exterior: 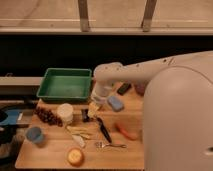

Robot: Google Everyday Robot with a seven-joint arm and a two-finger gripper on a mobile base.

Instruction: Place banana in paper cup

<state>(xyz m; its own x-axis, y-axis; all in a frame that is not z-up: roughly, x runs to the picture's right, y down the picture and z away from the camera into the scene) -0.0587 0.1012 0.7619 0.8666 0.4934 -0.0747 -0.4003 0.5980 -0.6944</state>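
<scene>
Dim warm light, dark background, soft blur throughout, tool (96, 103) indistinct beside the green tray (62, 98).

Green tray (65, 71), grapes (48, 116), fork (111, 145)

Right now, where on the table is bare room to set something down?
Bare wood lies between the blue cup and the banana, and along the front edge in front of the fork. It is crowded around the paper cup, where the tool hangs beside the metal cup.
</scene>
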